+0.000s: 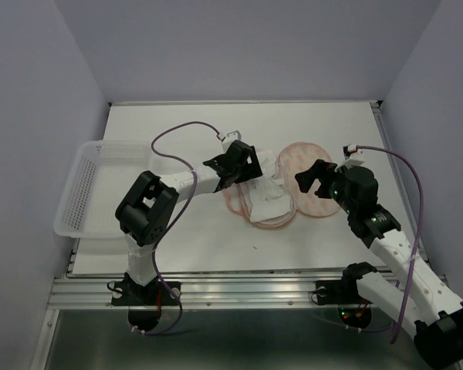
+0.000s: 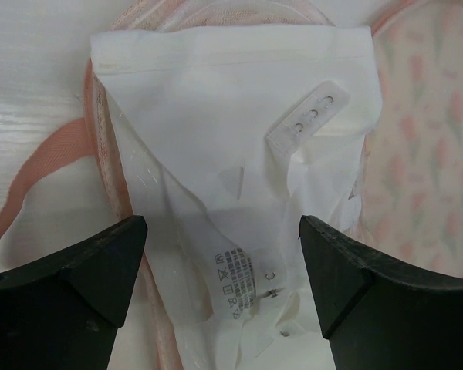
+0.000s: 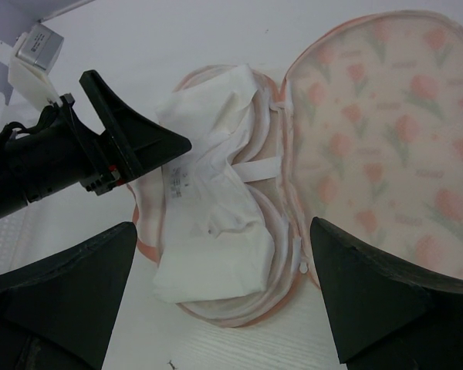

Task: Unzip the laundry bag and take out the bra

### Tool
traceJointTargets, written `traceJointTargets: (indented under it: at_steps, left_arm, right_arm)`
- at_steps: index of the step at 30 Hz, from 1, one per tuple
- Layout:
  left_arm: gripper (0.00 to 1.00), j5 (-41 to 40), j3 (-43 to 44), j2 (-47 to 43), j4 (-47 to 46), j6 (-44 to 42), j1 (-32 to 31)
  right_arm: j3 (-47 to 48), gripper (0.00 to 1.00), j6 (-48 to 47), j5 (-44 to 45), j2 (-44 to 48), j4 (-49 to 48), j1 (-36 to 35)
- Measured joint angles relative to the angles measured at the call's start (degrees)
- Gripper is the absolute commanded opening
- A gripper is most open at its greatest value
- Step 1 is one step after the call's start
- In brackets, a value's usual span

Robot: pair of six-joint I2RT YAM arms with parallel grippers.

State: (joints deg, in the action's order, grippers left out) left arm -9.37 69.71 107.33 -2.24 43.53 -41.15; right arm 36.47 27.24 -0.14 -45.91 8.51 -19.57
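Note:
The peach-pink laundry bag [image 1: 293, 158] lies unzipped mid-table, its printed lid [image 3: 378, 131] folded open to the right. The white bra [image 1: 268, 199] lies in the bag's left half, partly spilling over the rim; it also shows in the right wrist view [image 3: 216, 231]. My left gripper [image 1: 235, 166] is open and hovers over the bra's left end, with the white fabric and its care label [image 2: 239, 285] between the fingers [image 2: 224, 262]. My right gripper [image 1: 318, 176] is open and empty above the open bag [image 3: 224, 270]. The bag's pink loop [image 2: 46, 162] lies on the table.
A clear plastic mesh basket [image 1: 81, 193] stands at the table's left edge. The left arm's black fingers [image 3: 131, 142] reach in from the left in the right wrist view. White walls enclose the table at the back and sides.

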Motion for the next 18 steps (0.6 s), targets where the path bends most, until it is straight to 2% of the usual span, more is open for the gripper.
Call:
traceJointTargets:
  at_steps: [8,18]
  left_arm:
    - [0.92,-0.6,1.6,3.4,0.9,-0.6,0.2]
    - [0.91,-1.4,1.6,3.5,1.4,-0.7,0.4]
  right_arm:
    - [0.0,1.00,0.0,-0.6,-0.3,0.0,0.0]
    - [0.0,1.00,0.0,-1.4,-0.7,0.0,0.0]
